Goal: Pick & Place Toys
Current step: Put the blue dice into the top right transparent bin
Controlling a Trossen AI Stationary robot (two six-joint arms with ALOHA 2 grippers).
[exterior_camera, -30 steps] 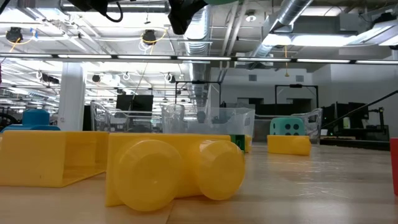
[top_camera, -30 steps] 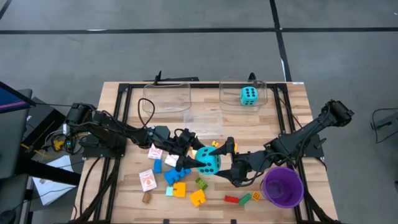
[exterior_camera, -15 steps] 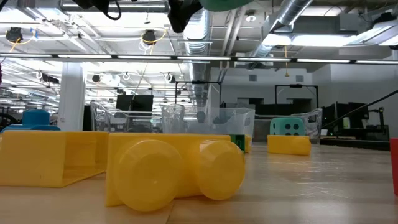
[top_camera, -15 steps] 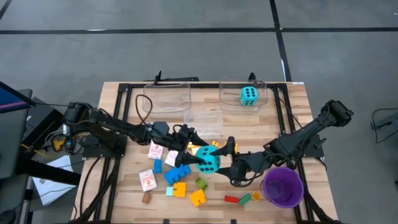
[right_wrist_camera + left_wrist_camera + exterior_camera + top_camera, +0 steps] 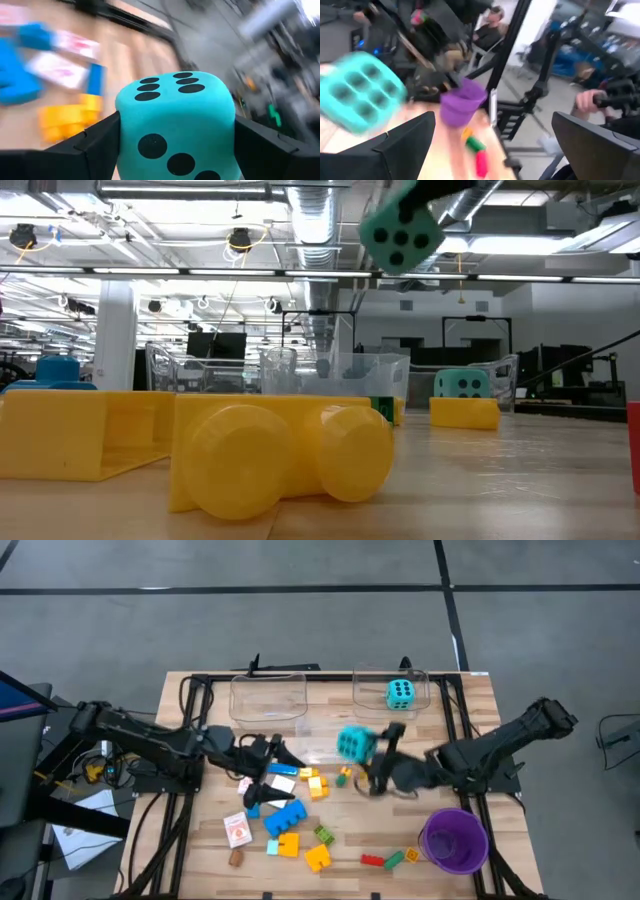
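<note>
Right gripper [image 5: 366,758] pinches die [image 5: 353,743], lifted off the counter [image 5: 470,710]. Target bin [image 5: 392,692], holding the second die [image 5: 400,693], lies just ahead, slightly right. Left gripper [image 5: 268,758] spread, empty, farther back over the bricks [image 5: 285,818].

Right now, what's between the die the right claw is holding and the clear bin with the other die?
Only bare table: in the high view nothing lies between the held die in the right claw and the bin.

Likely a lab: exposed ceiling ducts [image 5: 320,220], equipment racks [image 5: 310,340].
</note>
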